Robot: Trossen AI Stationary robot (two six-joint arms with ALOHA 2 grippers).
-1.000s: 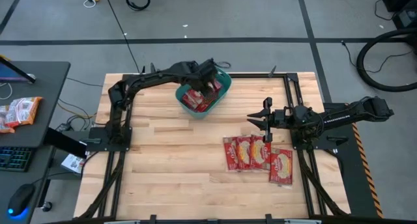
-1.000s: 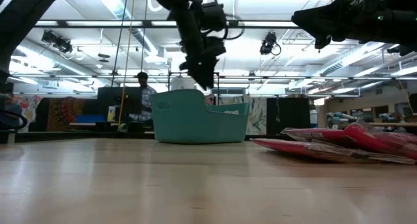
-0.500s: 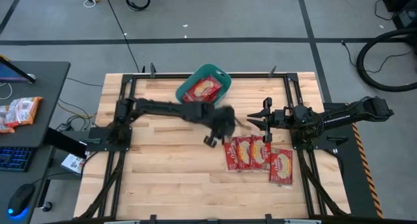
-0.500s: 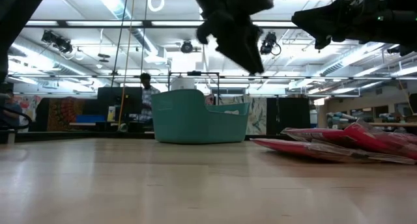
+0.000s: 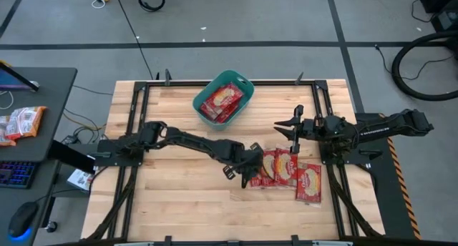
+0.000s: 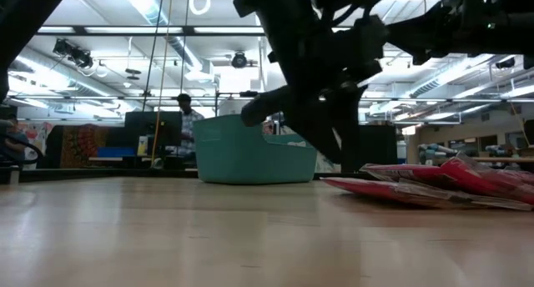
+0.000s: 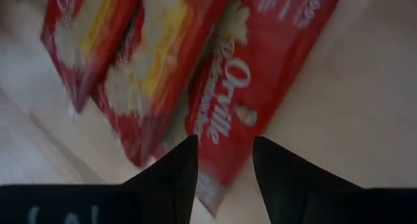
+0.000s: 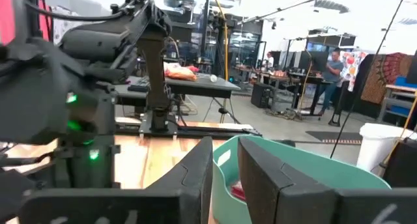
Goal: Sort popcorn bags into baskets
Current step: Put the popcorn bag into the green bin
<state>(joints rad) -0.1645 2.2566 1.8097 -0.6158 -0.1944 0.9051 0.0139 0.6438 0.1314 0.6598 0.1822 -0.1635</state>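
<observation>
Several red popcorn bags [image 5: 283, 167] lie flat in a row on the table's right half, and one more [image 5: 309, 181] lies at their near right. The teal basket [image 5: 224, 99] stands at the far middle with red bags inside. My left gripper [image 5: 247, 176] is low at the left end of the row. It is open, with its fingers on either side of one end of the leftmost bag [image 7: 260, 74]. My right gripper [image 5: 295, 128] hovers above the table just beyond the row, open by a narrow gap [image 8: 225, 146], and holds nothing. My left gripper [image 7: 225, 142] comes down at the leftmost bag's end [image 7: 218, 129] from above, one open finger on each side of it. The bag lies flat on the table. I cannot tell whether the fingers touch it.
Dark metal rails [image 5: 136, 131] run along the table's left and right sides. A side desk at the left holds an orange-and-white packet [image 5: 21, 123], a keyboard and a mouse. Bare wood lies near and left of the bags. A person [image 6: 183, 112] stands far behind the table.
My left gripper has swung from above the basket toward the table's near right and dropped to the left end of the row of bags. The basket, which the gripper covered before, now shows a red bag lying on top.
</observation>
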